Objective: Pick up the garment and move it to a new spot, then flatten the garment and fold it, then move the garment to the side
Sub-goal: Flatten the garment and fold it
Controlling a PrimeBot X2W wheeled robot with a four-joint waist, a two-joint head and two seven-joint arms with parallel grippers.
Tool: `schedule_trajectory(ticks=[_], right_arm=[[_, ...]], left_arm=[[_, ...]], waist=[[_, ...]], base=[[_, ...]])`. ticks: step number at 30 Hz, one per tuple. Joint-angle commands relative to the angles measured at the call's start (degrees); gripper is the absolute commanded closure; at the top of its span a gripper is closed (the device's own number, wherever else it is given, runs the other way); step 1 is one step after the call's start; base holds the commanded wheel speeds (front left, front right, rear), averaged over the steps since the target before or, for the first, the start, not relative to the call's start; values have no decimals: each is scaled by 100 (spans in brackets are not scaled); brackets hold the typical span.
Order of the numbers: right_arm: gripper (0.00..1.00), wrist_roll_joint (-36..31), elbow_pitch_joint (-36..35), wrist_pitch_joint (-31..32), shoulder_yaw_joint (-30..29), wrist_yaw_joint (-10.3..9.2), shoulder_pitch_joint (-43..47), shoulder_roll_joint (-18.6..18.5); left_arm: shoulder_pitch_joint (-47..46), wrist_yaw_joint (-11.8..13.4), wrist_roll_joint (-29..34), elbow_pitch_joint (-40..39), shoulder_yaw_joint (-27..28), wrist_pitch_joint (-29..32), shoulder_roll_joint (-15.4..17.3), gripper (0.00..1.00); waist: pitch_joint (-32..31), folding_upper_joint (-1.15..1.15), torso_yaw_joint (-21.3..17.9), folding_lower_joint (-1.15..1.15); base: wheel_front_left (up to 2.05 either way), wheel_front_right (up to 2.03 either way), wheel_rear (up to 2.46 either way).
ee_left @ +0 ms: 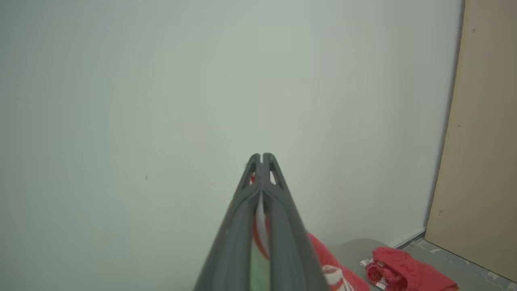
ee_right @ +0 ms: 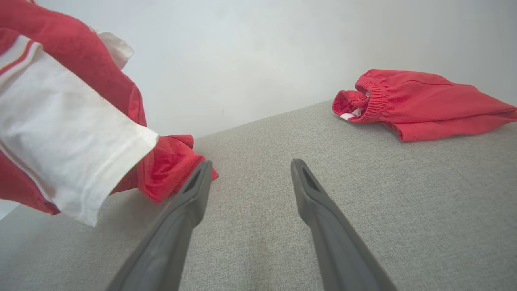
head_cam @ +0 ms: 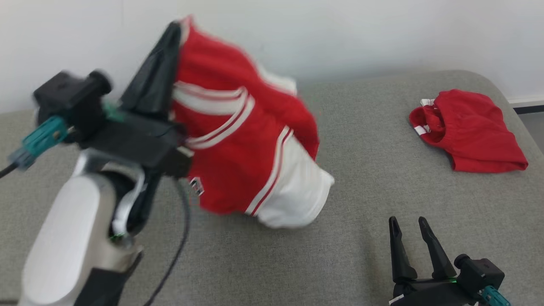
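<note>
Fingers (head_cam: pixel 432 248) of the right gripper (head_cam: pixel 408 222) stand spread and empty over the grey cushion (head_cam: pixel 340 263). To its left, the raised left gripper (ee_left: pixel 261 158) pinches the jersey (head_cam: pixel 238 144), which hangs from it. Beyond the right gripper lies a smaller red garment (head_cam: pixel 471 127).

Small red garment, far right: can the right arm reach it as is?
Probably yes. The right gripper is open and empty, only bare grey cushion lies between it and the small red garment; the jersey hangs from the left gripper, well aside.
</note>
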Motion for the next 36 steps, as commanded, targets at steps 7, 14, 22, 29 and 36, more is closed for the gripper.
schedule_trajectory(ticks=[7,14,22,29,36], right_arm=[[0,-17,2,0,-61,-11,-60,5],[0,-126,24,0,-34,-11,-127,4],[0,-151,93,0,84,-11,-216,3],[0,-183,168,1,177,-11,-168,6],[0,-259,477,0,339,-11,-379,6]], left_arm=[[1710,345,-372,265,850,-438,526,100],[2354,337,-416,1366,1341,-1293,742,100],[2260,250,-230,2266,1375,-1681,705,100],[2251,203,168,1932,1727,-1790,410,0],[3008,-13,817,1131,2075,-1791,-327,0]], waist=[[151,0,-81,0],[245,0,-51,0],[272,0,-39,0],[239,0,202,0],[194,0,570,0]], base=[[0,0,0],[0,0,0],[0,0,0],[0,0,0],[0,0,0]])
